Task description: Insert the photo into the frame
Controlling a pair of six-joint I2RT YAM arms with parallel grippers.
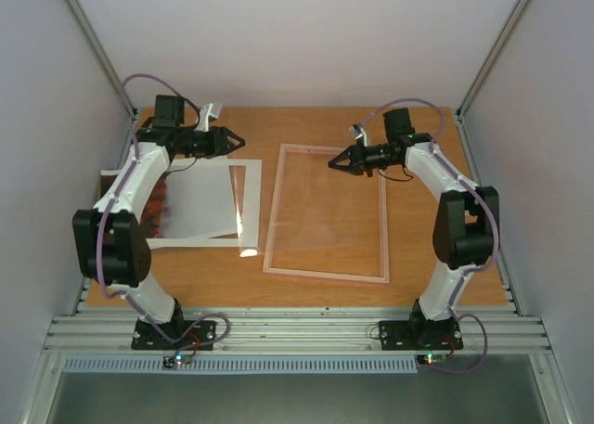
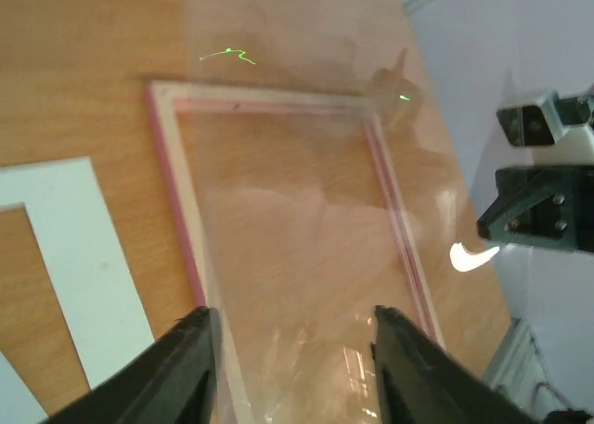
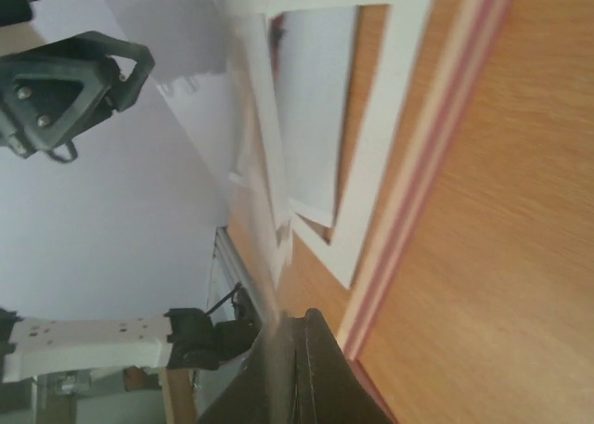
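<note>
The frame (image 1: 325,276), with a narrow pink rim, lies flat on the wooden table right of centre. It also shows in the left wrist view (image 2: 172,164) and the right wrist view (image 3: 436,146). My right gripper (image 1: 334,162) hovers over the frame's top edge. In its wrist view (image 3: 295,317) it is shut on a thin clear pane (image 3: 269,257), seen edge-on. My left gripper (image 1: 237,144) is open and empty above the table left of the frame, and its wrist view (image 2: 292,317) shows the jaws spread wide. Only a red-orange strip of the photo (image 1: 160,204) shows, beside the left arm.
A white cut-out mat (image 1: 251,178) lies left of the frame, with a pale sheet (image 1: 200,201) over its opening. The mat also shows in the left wrist view (image 2: 83,257) and the right wrist view (image 3: 380,136). White walls enclose the table on three sides.
</note>
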